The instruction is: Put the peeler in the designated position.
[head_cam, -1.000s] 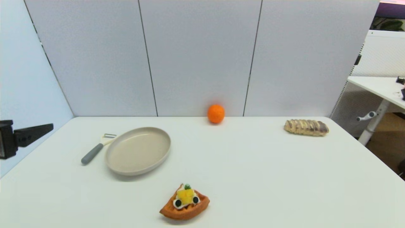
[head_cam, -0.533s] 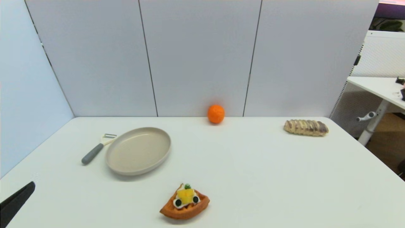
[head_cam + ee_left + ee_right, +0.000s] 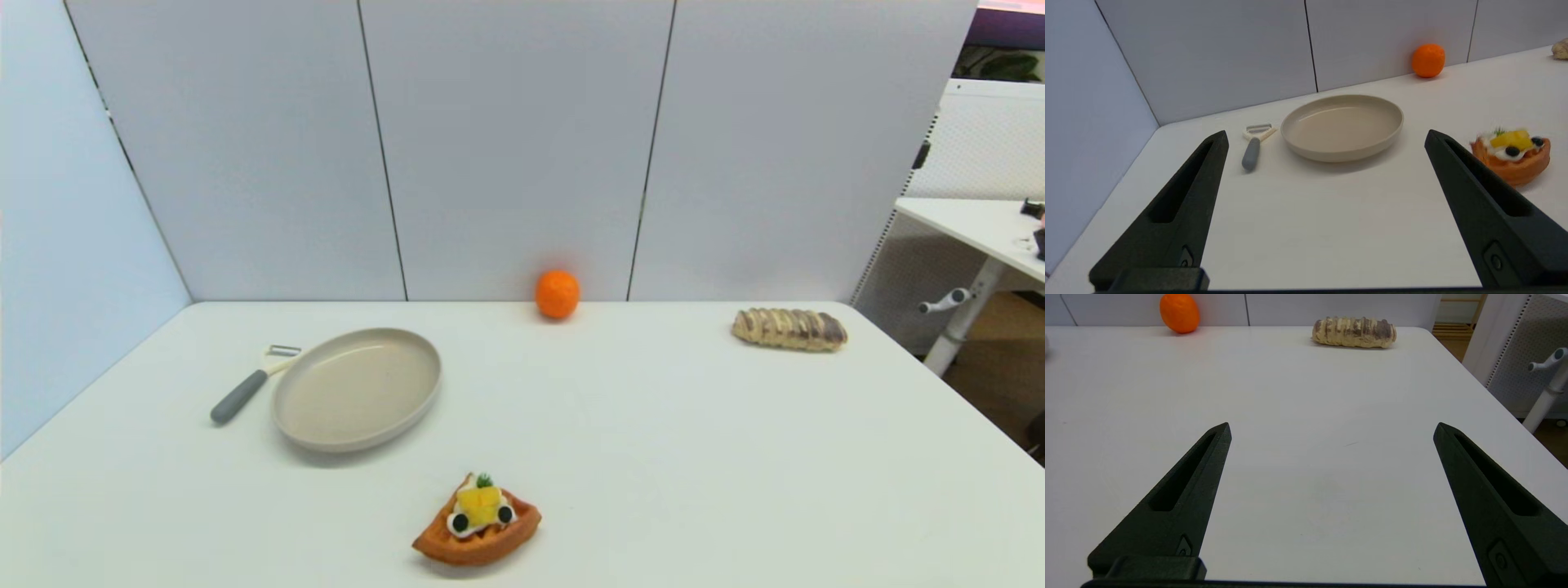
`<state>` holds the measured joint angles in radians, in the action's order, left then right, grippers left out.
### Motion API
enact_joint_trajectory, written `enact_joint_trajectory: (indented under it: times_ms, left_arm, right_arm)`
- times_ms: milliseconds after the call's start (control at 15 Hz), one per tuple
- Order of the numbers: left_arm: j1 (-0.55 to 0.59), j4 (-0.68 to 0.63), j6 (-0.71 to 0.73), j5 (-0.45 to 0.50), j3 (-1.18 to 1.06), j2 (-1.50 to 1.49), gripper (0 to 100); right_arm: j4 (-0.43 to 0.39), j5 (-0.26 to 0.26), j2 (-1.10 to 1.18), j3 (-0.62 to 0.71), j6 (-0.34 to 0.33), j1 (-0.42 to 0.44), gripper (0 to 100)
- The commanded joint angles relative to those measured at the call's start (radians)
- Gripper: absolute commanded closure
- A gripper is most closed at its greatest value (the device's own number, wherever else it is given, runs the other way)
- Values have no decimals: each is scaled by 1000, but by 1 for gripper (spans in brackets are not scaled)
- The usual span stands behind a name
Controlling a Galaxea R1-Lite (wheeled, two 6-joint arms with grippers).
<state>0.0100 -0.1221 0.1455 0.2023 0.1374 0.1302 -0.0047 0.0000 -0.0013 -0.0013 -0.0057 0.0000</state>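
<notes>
The peeler [image 3: 249, 384] [image 3: 1253, 145], grey-handled with a white forked head, lies flat on the white table just left of the beige plate [image 3: 357, 388] [image 3: 1342, 126], its head close to the plate's rim. Neither arm shows in the head view. My left gripper [image 3: 1327, 136] is open and empty, high over the table's near left part, well short of the peeler. At the near right of the table my right gripper [image 3: 1331, 430] is open too, with nothing between its fingers. The designated position bears no mark that I can pick out.
An orange [image 3: 558, 294] sits against the back wall. A braided bread [image 3: 789, 329] lies at the far right near the table's edge. A waffle slice with fruit [image 3: 477, 523] is at the front centre. Grey panels close the back and left.
The left gripper, seen at the left edge of the head view a second ago, dropped toward the bottom left corner and has now left that view. The peeler and plate have not moved.
</notes>
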Motion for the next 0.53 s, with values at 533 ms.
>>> enact_joint_trajectory:
  times_ms: [533]
  left_arm:
    - [-5,125,-90,-167,-137,-129,0]
  right_arm:
    - [-1,0,1,0,0,0,0]
